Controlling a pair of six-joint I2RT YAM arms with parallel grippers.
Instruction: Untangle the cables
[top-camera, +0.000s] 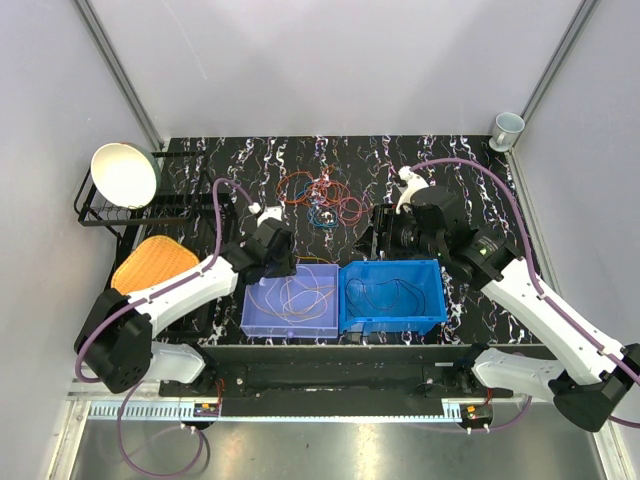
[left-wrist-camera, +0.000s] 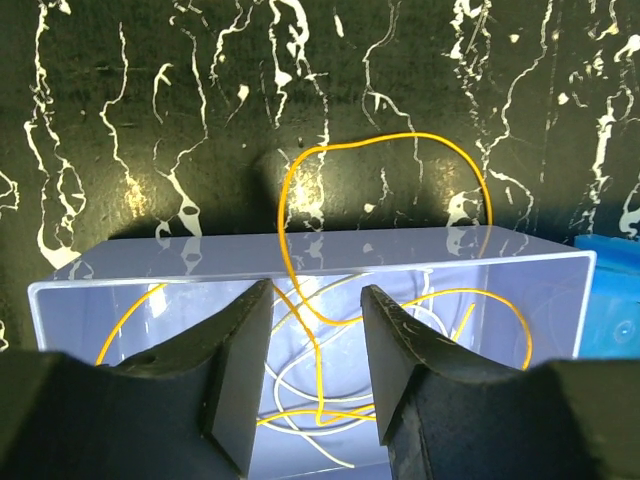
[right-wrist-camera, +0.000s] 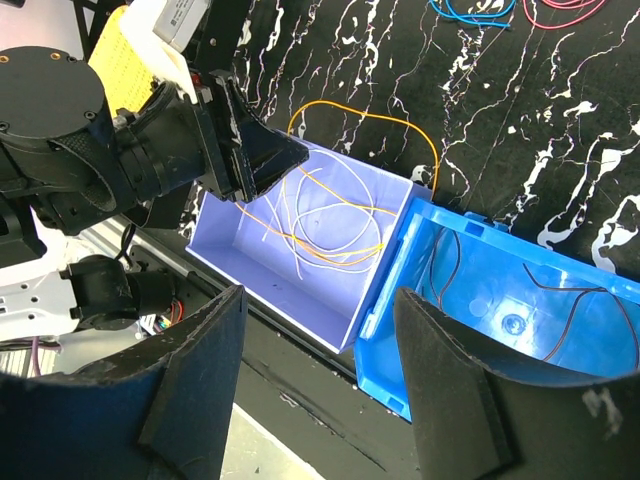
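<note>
A tangle of red, orange and blue cables (top-camera: 320, 200) lies at the middle back of the black marbled table; it also shows at the top of the right wrist view (right-wrist-camera: 500, 10). A lavender bin (top-camera: 262, 318) holds orange and white wires (left-wrist-camera: 300, 415). One orange wire (left-wrist-camera: 385, 138) loops over the bin's far wall onto the table. My left gripper (left-wrist-camera: 316, 300) is open over this bin, and the orange wire runs loose between its jaws. A blue bin (top-camera: 428, 300) holds thin dark wires (right-wrist-camera: 560, 290). My right gripper (right-wrist-camera: 320, 300) is open and empty above the bins' far edges.
A black dish rack with a white bowl (top-camera: 125, 175) stands at the back left. A yellow-orange pad (top-camera: 152, 265) lies in front of it. A mug (top-camera: 507, 130) stands at the back right corner. The two bins sit side by side near the arm bases.
</note>
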